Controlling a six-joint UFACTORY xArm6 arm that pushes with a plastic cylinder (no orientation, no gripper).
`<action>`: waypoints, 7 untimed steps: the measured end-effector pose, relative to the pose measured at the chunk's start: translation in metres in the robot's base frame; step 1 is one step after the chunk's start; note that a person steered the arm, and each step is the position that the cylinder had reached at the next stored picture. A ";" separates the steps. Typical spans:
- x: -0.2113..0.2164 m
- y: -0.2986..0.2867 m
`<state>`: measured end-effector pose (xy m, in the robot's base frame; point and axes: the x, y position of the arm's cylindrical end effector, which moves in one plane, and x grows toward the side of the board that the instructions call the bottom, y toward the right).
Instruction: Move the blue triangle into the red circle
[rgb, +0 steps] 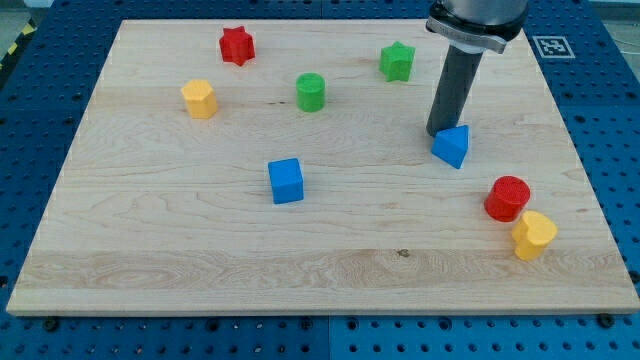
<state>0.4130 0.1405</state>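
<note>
The blue triangle (452, 146) lies on the wooden board at the view's right. My tip (438, 133) stands right at the triangle's upper left side, touching or nearly touching it. The red circle (508, 198) lies below and to the right of the triangle, a short gap apart from it.
A yellow block (534, 235) sits against the red circle's lower right. A blue cube (286, 181) is at the board's middle. A green circle (311, 92), a green star (397, 61), a red star (237, 45) and a yellow block (199, 99) lie toward the view's top. The board's right edge (600, 200) is close.
</note>
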 end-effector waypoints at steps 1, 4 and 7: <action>0.008 0.007; 0.030 0.023; 0.050 0.048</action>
